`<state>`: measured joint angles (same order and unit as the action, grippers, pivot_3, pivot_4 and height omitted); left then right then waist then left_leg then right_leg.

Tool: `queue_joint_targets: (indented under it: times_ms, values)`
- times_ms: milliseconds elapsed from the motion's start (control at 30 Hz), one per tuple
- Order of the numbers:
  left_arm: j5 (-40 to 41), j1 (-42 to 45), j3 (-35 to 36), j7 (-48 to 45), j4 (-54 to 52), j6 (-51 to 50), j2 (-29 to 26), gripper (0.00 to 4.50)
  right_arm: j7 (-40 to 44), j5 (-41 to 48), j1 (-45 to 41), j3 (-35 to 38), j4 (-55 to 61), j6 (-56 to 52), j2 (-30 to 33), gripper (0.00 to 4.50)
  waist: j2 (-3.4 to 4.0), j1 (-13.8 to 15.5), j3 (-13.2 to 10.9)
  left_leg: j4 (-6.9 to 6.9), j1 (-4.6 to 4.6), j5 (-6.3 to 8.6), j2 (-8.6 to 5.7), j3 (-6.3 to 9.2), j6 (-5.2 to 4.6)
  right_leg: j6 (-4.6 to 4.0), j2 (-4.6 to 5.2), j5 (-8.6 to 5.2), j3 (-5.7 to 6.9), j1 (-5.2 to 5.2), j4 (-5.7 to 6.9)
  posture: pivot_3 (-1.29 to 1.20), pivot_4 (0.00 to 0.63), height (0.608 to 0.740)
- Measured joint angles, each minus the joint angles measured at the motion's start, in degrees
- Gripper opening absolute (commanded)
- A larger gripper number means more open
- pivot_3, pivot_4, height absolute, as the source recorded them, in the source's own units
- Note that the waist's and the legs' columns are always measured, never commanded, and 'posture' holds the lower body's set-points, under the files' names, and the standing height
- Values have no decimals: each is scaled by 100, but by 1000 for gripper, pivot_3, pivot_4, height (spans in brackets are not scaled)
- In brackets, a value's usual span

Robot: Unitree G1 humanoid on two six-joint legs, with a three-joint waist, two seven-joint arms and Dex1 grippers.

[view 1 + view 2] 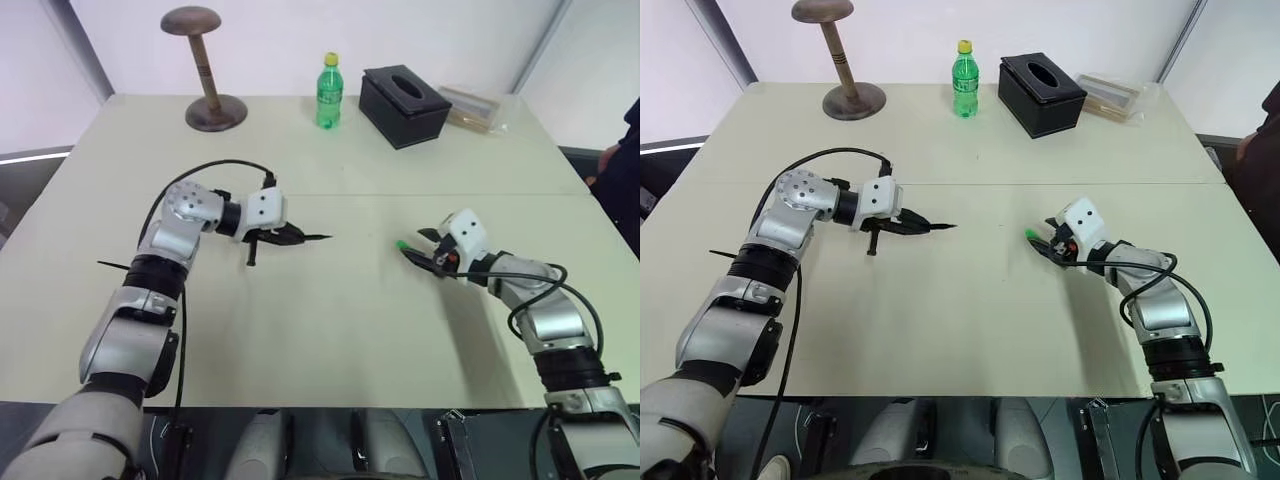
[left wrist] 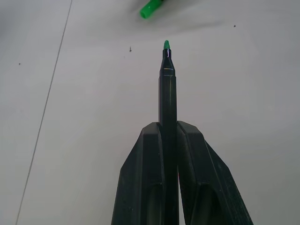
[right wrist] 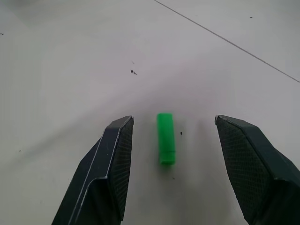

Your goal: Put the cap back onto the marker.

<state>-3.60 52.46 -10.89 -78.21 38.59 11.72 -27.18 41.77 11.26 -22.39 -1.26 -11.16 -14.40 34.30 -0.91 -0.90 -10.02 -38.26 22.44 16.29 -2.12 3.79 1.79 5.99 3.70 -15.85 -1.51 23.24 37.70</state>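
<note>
My left gripper (image 1: 288, 236) is shut on the marker (image 2: 167, 93), a thin black stick with a green tip. It is held a little above the table and points right toward the cap. The cap (image 3: 166, 137), a tiny bright green cylinder, lies flat on the table right of centre. In the head views the cap (image 1: 400, 244) sits just at the tips of my right gripper (image 1: 420, 247). In the right wrist view that gripper (image 3: 173, 123) is open, one finger on each side of the cap, touching neither side. The cap (image 2: 151, 8) also lies beyond the marker tip.
At the table's far edge stand a wooden stand (image 1: 208, 70), a green bottle with a yellow lid (image 1: 329, 92), a black tissue box (image 1: 404, 105) and a clear packet (image 1: 478, 108). A person's sleeve (image 1: 628, 140) shows at the right edge.
</note>
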Motion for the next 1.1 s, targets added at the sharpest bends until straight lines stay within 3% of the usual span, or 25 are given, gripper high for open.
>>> queue_joint_targets:
  times_ms: [433, 533, 667, 933, 1100]
  values:
    - [31, 1, -18, 27, 0, 4, -124, 25, -24, -165, -48, -18, -545, 362, -236, 2830, 0, -8, 0, 0, 0, 0, -1, -1, 1, 0, 0, 0, 0, 1, 3, 0, 150, 740]
    - [31, 1, -28, 68, 0, 5, -137, 0, 5, -165, -80, -18, -656, 455, -264, 1964, 0, -9, 0, 0, -1, -1, -1, 0, 1, 0, 0, 0, 0, 1, 5, 0, 150, 740]
    - [31, 1, -76, 77, 0, 6, -144, 0, 25, -186, -79, -28, -699, 518, -303, 22, 0, -8, 0, -1, -1, -1, 0, -1, 1, 0, 0, 0, -1, 1, 5, 0, 150, 740]
    - [34, 13, -144, 64, 20, 133, -162, 0, -20, -302, -47, -39, -616, 538, -309, 22, 1, -5, 0, -2, -1, -1, -1, 0, 2, 0, 1, 0, -1, 0, 6, 0, 150, 740]
    - [41, 190, -186, -82, 359, 404, -94, 0, -47, -716, 489, -262, 676, 151, 129, 22, 2, 21, 0, -1, 4, -1, -4, 0, 1, 0, 2, 0, -1, 5, 4, 0, 150, 740]
